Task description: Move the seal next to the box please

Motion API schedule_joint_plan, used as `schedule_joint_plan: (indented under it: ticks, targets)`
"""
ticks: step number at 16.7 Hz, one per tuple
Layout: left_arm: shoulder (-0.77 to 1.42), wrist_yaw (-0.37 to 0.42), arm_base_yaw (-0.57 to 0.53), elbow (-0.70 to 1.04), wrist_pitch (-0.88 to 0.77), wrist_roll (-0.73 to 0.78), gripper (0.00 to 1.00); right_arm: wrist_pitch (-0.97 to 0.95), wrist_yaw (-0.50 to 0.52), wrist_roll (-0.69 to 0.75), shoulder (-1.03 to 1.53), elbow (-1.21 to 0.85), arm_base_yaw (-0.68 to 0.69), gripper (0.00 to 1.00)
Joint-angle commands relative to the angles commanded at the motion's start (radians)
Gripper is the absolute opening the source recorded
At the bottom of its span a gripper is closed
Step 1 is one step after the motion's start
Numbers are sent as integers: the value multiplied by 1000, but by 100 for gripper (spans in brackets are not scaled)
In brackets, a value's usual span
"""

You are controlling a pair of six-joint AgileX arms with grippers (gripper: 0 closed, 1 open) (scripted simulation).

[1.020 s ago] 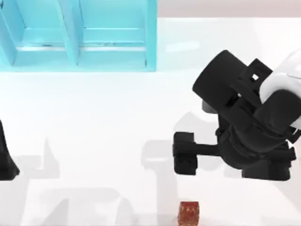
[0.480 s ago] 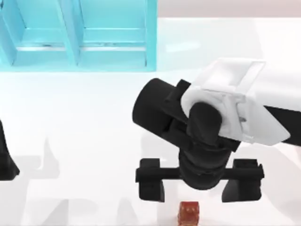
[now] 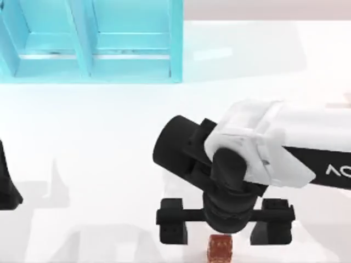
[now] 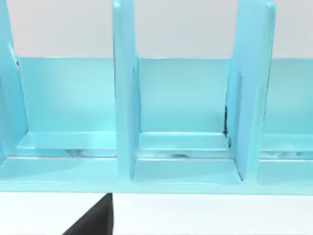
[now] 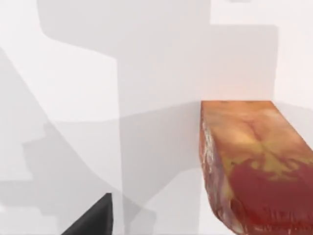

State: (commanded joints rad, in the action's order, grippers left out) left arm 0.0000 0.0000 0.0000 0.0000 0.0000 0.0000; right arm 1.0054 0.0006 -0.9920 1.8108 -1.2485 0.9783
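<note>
The seal (image 3: 220, 247) is a small glossy reddish-orange block at the table's near edge, right of centre. It looms large in the right wrist view (image 5: 254, 166), resting on the white surface. My right gripper (image 3: 222, 223) hangs just behind and above it. It is open wide, with one finger on each side of the seal and nothing held. A faint pale tan sliver (image 3: 346, 99) at the right edge may be the box; too little shows to tell. My left arm (image 3: 6, 183) is parked at the left edge.
A big teal open-fronted shelf unit (image 3: 90, 41) stands at the back left, and its compartments (image 4: 181, 112) face the left wrist camera. The white table (image 3: 109, 142) spreads between the shelf and the seal.
My right arm swung in from the right until it was over the seal, then sank a little toward it with its fingers apart. The seal and left arm have not moved.
</note>
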Motion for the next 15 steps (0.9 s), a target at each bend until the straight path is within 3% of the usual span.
schedule_joint_plan:
  ticks: [5, 10, 15]
  targets:
    - [0, 0, 0, 0, 0, 0, 100, -203, 0, -5, 71, 132, 4, 100]
    - [0, 0, 0, 0, 0, 0, 100, -215, 0, -6, 77, 141, 4, 100]
    - [0, 0, 0, 0, 0, 0, 100, -215, 0, -6, 77, 141, 4, 62]
